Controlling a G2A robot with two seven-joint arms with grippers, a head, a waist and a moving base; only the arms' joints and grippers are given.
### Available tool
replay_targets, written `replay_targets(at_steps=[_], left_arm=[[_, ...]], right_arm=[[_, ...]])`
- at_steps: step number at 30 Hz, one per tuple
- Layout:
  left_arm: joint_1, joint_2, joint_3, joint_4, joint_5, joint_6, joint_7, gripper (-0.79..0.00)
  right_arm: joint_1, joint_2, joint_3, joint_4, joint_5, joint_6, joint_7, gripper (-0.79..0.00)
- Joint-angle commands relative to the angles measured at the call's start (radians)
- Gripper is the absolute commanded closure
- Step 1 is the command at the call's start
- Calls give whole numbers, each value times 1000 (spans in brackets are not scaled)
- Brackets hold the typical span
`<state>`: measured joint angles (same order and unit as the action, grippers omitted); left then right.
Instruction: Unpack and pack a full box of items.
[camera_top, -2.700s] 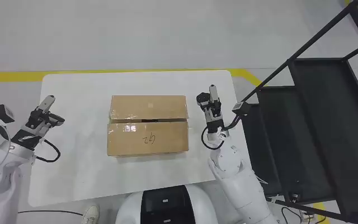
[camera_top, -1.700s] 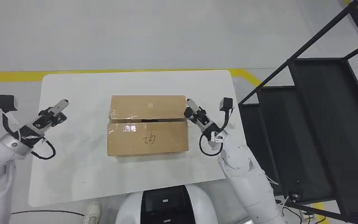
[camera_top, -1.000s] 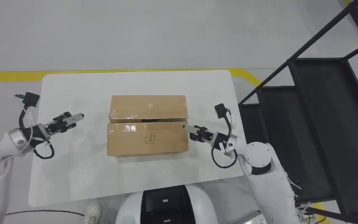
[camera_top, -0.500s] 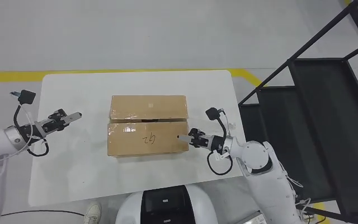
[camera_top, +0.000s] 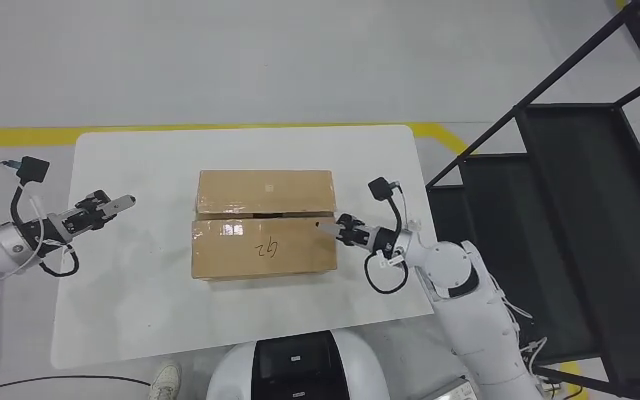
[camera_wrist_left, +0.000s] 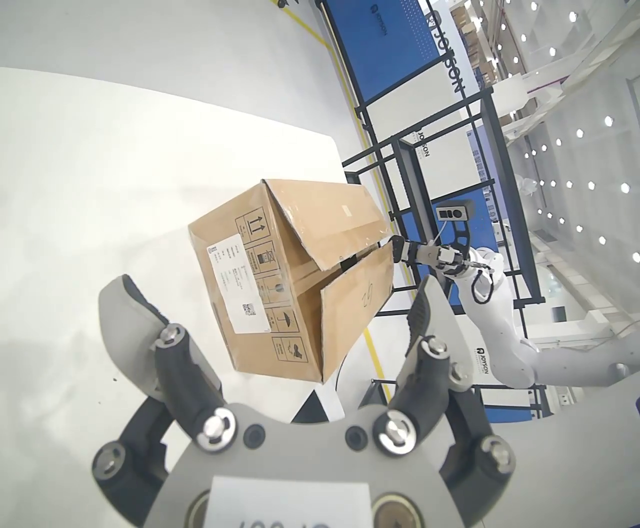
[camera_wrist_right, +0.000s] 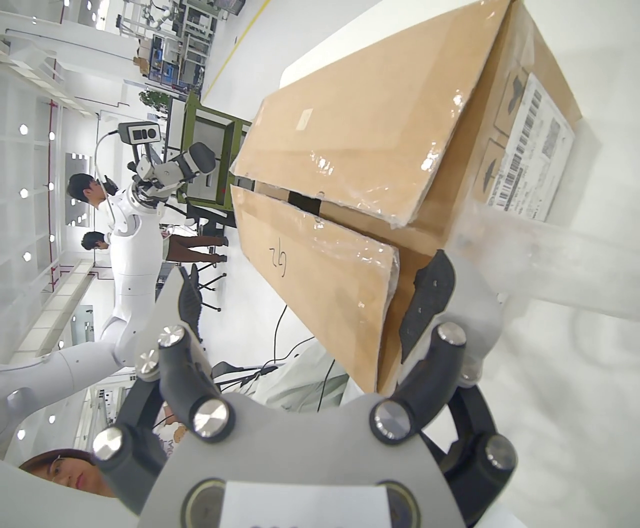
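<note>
I have the box (camera_top: 265, 222) mid-table (camera_top: 140, 300), its long axis and top seam running from one arm toward the other; my right gripper (camera_top: 328, 225) is spread wide at the seam's end, the near flap's corner between its fingers. The left gripper (camera_top: 118, 202), also wide, hangs well apart from the opposite end; I judge the flap is the right arm's to lift.

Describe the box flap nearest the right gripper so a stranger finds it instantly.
On the white table sits one brown cardboard box. Its top has two taped flaps; take the robot-side flap, by the right gripper. It alone bears a handwritten mark.
</note>
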<state>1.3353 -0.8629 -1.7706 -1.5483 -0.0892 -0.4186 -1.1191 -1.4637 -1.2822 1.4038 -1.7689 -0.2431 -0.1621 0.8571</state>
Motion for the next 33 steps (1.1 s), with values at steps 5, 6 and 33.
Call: replay_targets(at_steps=[5, 6, 33], left_arm=[[0, 0, 0, 0, 0, 0, 0, -785], [0, 0, 0, 0, 0, 0, 0, -785], [22, 15, 53, -50, -133, 10, -232, -785]], right_arm=[[19, 6, -22, 18, 47, -35, 39, -785], [14, 8, -20, 14, 70, -48, 60, -785], [-88, 51, -192, -4, 33, -61, 230, -785]])
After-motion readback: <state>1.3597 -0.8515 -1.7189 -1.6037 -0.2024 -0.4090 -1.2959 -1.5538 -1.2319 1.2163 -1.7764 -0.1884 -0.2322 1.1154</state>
